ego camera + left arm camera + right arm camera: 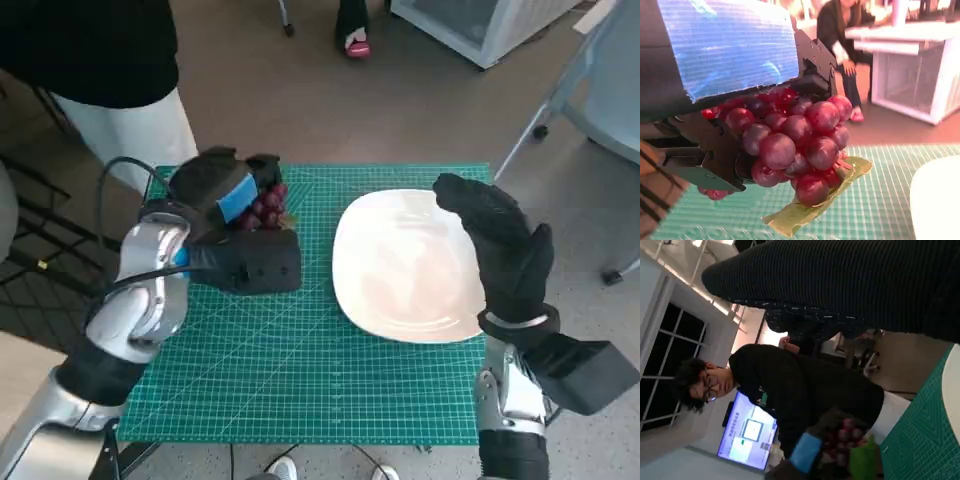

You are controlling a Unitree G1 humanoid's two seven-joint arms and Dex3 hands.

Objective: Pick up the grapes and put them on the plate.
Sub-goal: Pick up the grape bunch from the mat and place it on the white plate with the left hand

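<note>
Head view first: the left hand (232,200) sits over the far left part of the green cutting mat (300,390), and it's got the grapes (268,205) in its grip. You can only see a bit of dark red fruit poking out on the plate side of the blue tape. The bunch is near the mat's far edge, clearly short of the white plate (400,265), with a strip of bare green grid between the hand and the plate's near rim.

The plate takes up most of the mat's right half. Its right edge runs under the right hand (500,245), which floats over that rim with the gloved fingers bent over and holding nothing. The near half of the mat, in front of both hands, is just grid lines, so that's where the free room is. A person in a black top stands just past the far left corner of the table.

Left wrist view is the good one: the bunch is clamped against the palm by black fingers (715,150), and the grapes hang clear above the mat with a green leaf (805,210) sticking out underneath. The plate's rim shows at 1 corner of that shot, well apart from the fruit.

Right wrist view shows glove across the top, plus the person and the bunch, blurry.
</note>
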